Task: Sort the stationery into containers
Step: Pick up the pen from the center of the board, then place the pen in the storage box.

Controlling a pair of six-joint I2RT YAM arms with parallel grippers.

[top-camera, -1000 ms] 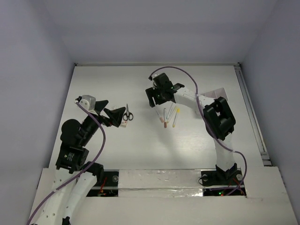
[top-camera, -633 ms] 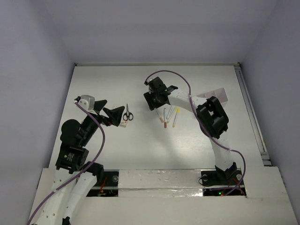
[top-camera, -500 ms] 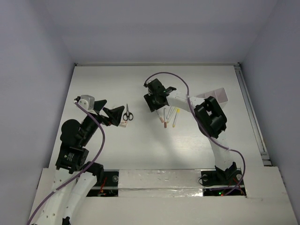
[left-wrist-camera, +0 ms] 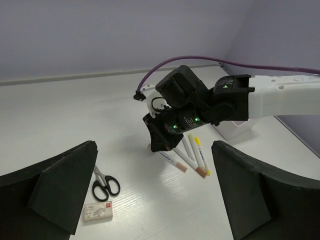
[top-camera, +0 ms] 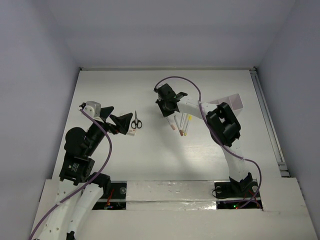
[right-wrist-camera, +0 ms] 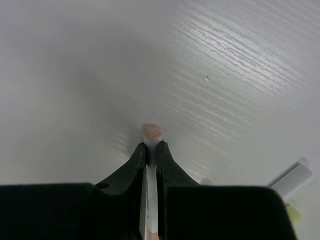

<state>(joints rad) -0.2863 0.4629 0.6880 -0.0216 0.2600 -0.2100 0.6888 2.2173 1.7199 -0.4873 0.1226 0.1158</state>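
Observation:
Several white pens with orange or yellow ends lie mid-table. My right gripper is down at the far end of the leftmost pen and shut on it; its orange tip sticks out past the pinching fingers. The pen still rests on the table. Black-handled scissors and a small pale block lie to the left. My left gripper hovers beside them, open and empty, with scissors and block near its left finger. The translucent box stands at the right.
The right arm stretches from the near edge across to the pens, its purple cable arching above. White walls close in the table; a rail runs along the right edge.
My right gripper moved left and down onto the leftmost pen and went from wide open to shut on it. The left arm stayed still.

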